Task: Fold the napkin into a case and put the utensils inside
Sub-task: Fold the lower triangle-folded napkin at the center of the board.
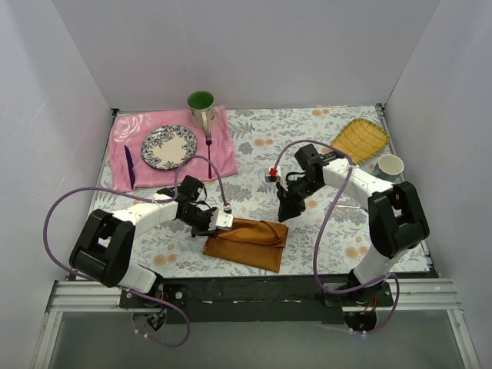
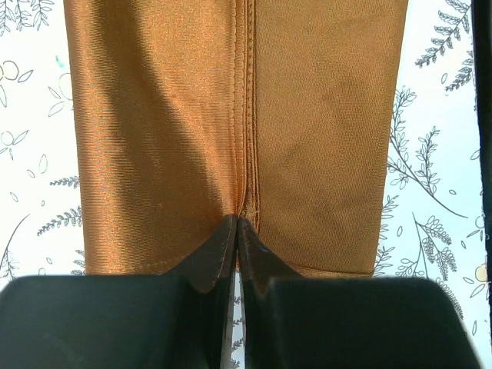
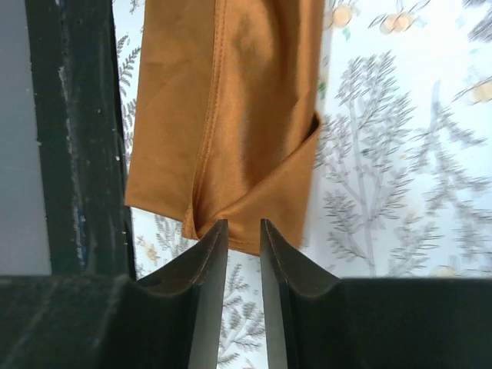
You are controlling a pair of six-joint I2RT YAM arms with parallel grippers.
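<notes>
- Rust-orange satin napkin (image 1: 250,244) lies folded into a narrow flat strip on the floral table cover (image 1: 338,231). Its long axis runs from the left gripper (image 1: 221,221) across to a spot just under the right gripper (image 1: 288,211), and the right end sits a little nearer the arm bases.
- In the left wrist view the napkin (image 2: 323,115) stretches straight away from the fingertips. Two hemmed edges meet in a seam down its middle.
- In the right wrist view the napkin (image 3: 254,115) also points away from the fingers, with a slanting fold at the near corner.
- The left gripper (image 2: 237,227) has its jaws pressed together at the strip's near end. They are right on the seam, and the cloth puckers toward the tips, so it looks pinched there.
- The right gripper (image 3: 244,224) has its jaws only a sliver apart and holds nothing. Table cover shows in the gap, and the napkin's corner lies just past the tips; I cannot tell whether they touch it.
- A black rail (image 3: 69,154) runs along the table's front edge.
- Well beyond the left gripper lies a pink cloth (image 1: 223,154). It carries a patterned plate (image 1: 168,146), a purple fork (image 1: 208,142) and a dark knife (image 1: 129,165).
- A green-lined mug (image 1: 201,108) stands at that cloth's far edge.
- Beyond the right gripper, off to its right, sit a yellow woven tray (image 1: 360,140) and a white cup (image 1: 390,165).
- Nothing lies between either gripper and the napkin.
</notes>
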